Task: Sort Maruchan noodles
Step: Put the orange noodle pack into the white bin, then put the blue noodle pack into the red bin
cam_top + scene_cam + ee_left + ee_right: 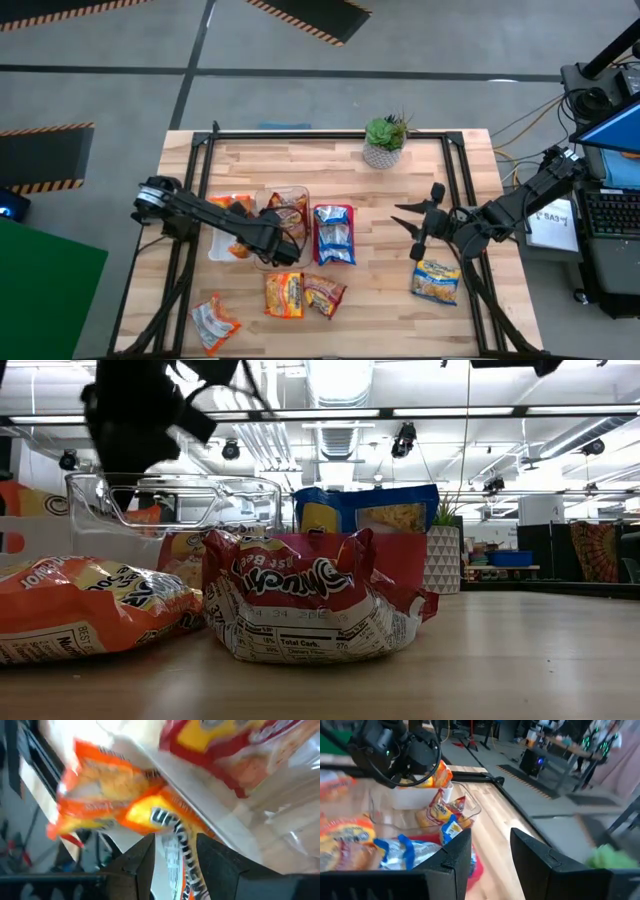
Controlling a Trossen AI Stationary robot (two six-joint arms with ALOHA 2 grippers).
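Note:
My left gripper (245, 238) (175, 854) hangs over the white tray (216, 248), part open above an orange Maruchan packet (237, 249). Another orange packet (232, 203) lies in that tray. A red packet (288, 212) lies in the clear tray (303, 192). A blue packet (334, 234) lies flat to its right. Near the table's front lie an orange-red packet (213, 322), an orange one (284, 294) and a red one (325, 295). A yellow packet (437, 282) lies under my right arm. My right gripper (416, 226) (491, 849) is open, above bare table right of the blue packet. My left gripper holds nothing between its two fingers. The orange packet (100, 795) lies beyond the fingertips (144, 851) in the white tray. The fingers come from the table's left, slanting down.
A potted plant (384, 141) stands near the far edge. A black frame (456, 180) runs along the table's sides. Bare wood lies between the blue packet and my right gripper. In the low view the red packet (310, 600) and an orange one (80, 605) fill the foreground.

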